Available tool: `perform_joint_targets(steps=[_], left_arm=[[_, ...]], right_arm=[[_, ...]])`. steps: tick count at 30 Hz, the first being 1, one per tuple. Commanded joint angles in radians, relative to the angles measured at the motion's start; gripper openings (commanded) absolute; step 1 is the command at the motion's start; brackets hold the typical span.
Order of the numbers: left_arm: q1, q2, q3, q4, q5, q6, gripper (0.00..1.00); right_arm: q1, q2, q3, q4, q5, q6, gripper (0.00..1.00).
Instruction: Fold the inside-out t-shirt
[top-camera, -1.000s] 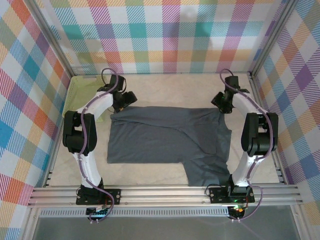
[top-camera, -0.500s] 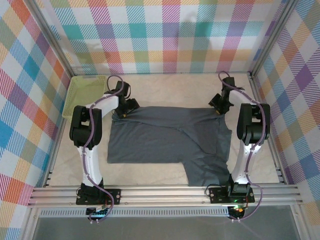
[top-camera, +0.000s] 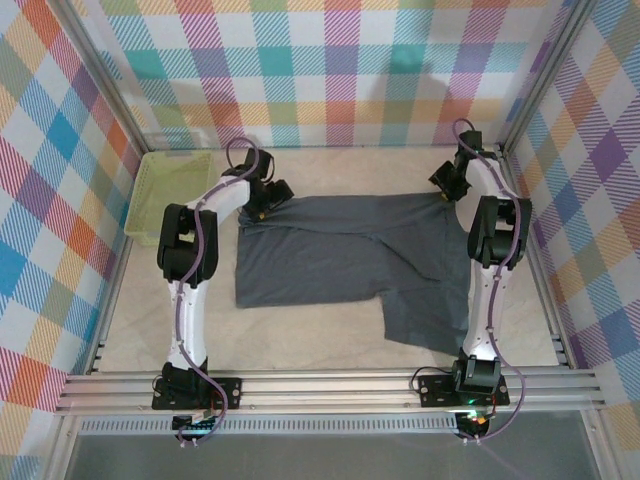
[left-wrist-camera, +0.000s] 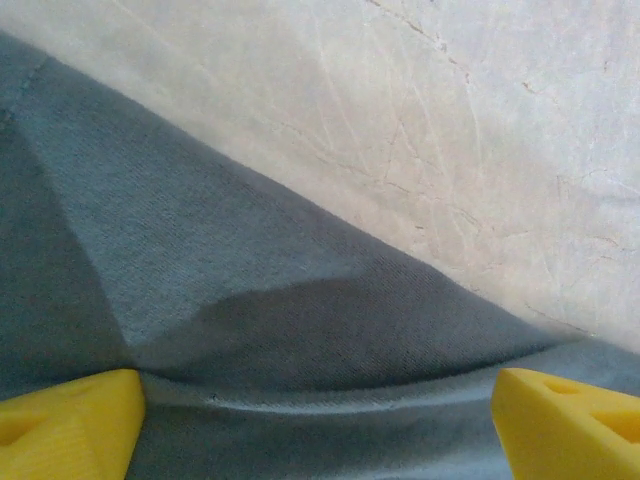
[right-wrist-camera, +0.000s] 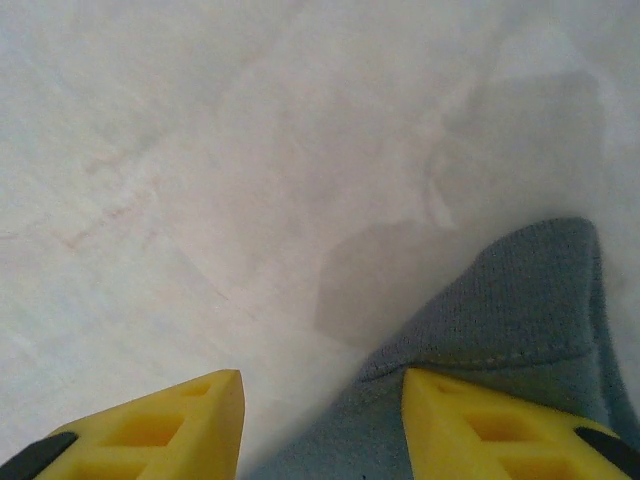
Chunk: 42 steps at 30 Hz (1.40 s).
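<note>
Left claw (left-wrist-camera: 320, 430) astride t-shirt (left-wrist-camera: 250, 300) edge

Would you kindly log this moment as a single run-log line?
t-shirt: spread out | left gripper: open, over far edge | right gripper: open, at far corner

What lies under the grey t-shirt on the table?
The pale table shows all around the t-shirt, so the shirt rests on it. Anything else beneath is hidden by the cloth, which lies mostly flat.

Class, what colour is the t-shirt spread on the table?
Dark slate-grey; the t-shirt shows best in the top external view.
</note>
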<state>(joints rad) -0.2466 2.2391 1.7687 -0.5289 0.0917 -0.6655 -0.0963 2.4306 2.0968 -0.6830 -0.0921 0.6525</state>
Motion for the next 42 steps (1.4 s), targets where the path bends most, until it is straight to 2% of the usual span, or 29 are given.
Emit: perform_joint_targets(steps=[1, 4, 7, 10, 17, 23, 27, 32, 42], left_arm=[[-0.005, -0.019, 0.06, -0.099, -0.011, 0.021, 0.91], [-0.017, -0.089, 0.106, -0.196, -0.04, 0.057, 0.93], [-0.037, -0.209, 0.057, -0.233, -0.092, 0.078, 0.96], [-0.064, -0.378, -0.089, -0.218, -0.148, 0.092, 0.97], [-0.148, -0.764, -0.562, -0.145, -0.246, 0.04, 0.97], [-0.2, -0.929, -0.828, -0.18, -0.318, 0.025, 0.95], [-0.2, -0.955, -0.927, -0.186, -0.335, 0.017, 0.93], [-0.201, -0.979, -1.045, -0.138, -0.24, -0.029, 0.86], [-0.206, -0.945, -1.153, -0.034, -0.161, -0.045, 0.72]], right_arm=[[-0.003, -0.057, 0.05, -0.082, -0.023, -0.067, 0.49], [0.004, -0.182, -0.045, -0.074, -0.019, -0.11, 0.53], [0.024, -0.348, -0.22, -0.036, -0.012, -0.138, 0.59], [0.045, -0.533, -0.436, 0.005, -0.013, -0.148, 0.61], [0.094, -0.964, -0.937, 0.041, -0.033, -0.145, 0.62], [0.205, -1.203, -1.173, -0.025, 0.016, -0.158, 0.62], [0.253, -1.295, -1.284, -0.044, 0.023, -0.129, 0.63], [0.28, -1.335, -1.356, -0.075, 0.055, -0.103, 0.63], [0.342, -1.361, -1.419, -0.105, 0.114, -0.046, 0.63]])
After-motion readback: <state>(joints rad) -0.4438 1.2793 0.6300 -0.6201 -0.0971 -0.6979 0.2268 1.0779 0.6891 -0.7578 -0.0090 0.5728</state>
